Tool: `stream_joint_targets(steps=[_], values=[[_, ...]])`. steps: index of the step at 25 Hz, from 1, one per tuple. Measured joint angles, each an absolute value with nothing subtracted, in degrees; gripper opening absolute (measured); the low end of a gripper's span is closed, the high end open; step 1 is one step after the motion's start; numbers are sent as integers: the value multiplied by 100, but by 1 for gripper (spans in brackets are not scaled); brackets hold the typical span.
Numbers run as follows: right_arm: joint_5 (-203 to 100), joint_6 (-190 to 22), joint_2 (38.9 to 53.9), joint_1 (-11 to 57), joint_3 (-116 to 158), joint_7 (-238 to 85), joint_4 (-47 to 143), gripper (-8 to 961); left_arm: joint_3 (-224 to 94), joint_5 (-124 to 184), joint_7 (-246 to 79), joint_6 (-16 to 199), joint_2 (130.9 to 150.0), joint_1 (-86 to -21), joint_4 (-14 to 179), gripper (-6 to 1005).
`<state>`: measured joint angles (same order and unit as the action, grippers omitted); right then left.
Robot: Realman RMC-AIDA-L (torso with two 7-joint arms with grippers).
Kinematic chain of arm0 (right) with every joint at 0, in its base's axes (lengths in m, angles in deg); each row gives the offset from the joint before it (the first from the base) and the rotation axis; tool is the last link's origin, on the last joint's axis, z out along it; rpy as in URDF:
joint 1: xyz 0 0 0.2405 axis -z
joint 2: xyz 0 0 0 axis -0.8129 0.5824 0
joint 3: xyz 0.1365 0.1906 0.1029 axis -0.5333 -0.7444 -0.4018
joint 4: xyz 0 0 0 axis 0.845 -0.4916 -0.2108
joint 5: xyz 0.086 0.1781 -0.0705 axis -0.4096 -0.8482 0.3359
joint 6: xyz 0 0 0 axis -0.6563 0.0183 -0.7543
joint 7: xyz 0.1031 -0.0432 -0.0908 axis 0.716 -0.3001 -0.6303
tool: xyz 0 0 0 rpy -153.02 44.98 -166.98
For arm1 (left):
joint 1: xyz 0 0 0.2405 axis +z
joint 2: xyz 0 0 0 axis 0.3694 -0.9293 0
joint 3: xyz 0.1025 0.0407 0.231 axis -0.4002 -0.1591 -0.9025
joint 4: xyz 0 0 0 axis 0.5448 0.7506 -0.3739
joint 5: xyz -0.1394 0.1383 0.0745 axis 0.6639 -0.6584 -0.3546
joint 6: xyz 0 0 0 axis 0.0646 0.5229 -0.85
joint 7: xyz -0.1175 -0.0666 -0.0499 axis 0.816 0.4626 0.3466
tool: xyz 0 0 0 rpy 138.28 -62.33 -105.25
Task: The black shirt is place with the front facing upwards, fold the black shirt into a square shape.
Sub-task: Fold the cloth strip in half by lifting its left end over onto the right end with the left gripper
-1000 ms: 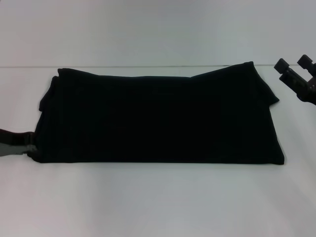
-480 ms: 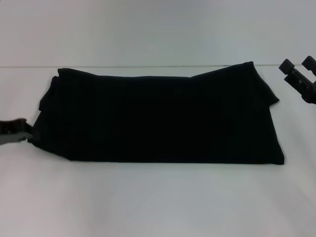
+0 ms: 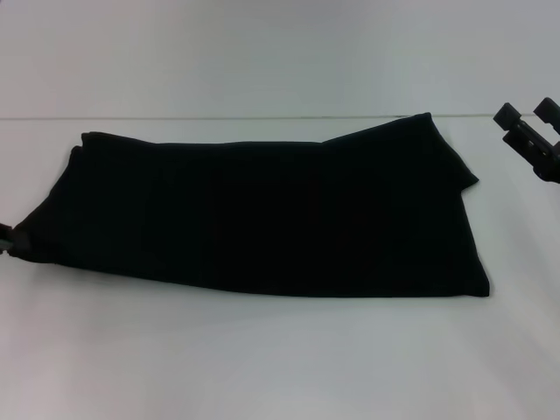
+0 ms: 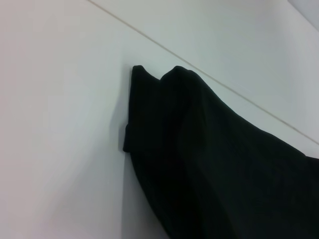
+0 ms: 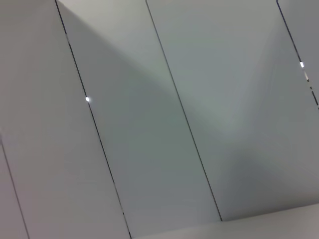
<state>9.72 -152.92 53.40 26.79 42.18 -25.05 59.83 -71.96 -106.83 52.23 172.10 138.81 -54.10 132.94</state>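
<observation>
The black shirt [image 3: 262, 214] lies folded into a long band across the white table [image 3: 280, 359], with no print showing. Its near left corner is pulled out to a point and drawn toward my left gripper [image 3: 7, 237], which sits at the picture's left border, shut on that corner. The left wrist view shows the shirt's [image 4: 214, 169] layered folded end with a small hem step. My right gripper [image 3: 528, 118] hovers open off the shirt's far right corner, holding nothing. The right wrist view shows only pale wall panels.
The table's back edge [image 3: 219, 117] meets a plain pale wall just behind the shirt. Bare white tabletop lies in front of the shirt and to its right.
My left gripper has moved left to the picture's border, dragging the shirt's near left corner with it. The whole shirt slid left and its front edge now slants. The right gripper barely moved.
</observation>
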Motion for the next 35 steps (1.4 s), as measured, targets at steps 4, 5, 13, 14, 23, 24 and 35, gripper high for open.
stream_joint_targets(steps=[4,5,13,14,23,24,35], values=[[971,-15274,5340,2672,4237,-2505,5983,871,-7181,-10675,5170,17221,13864,-5356,13308,12],[972,-15268,5340,2670,4242,-2505,5983,870,-7179,-10653,5166,17225,13862,-5357,13285,12],[1015,-15214,5339,2651,4266,-2550,5983,871,-7467,-10163,5038,17310,13859,-5634,12622,11],[1014,-15211,5339,2662,4265,-2556,5983,871,-7552,-10140,5002,17258,13861,-5679,12494,12],[1013,-15207,5339,2702,4256,-2566,5979,871,-8476,-10089,5155,16230,14018,-5788,12193,14],[1014,-15207,5339,2703,4261,-2567,5977,871,-8510,-9993,5059,16149,14047,-5800,12141,14],[1016,-15206,5339,2684,4280,-2555,5972,870,-8665,-10051,5176,15861,14061,-5786,12233,17]])
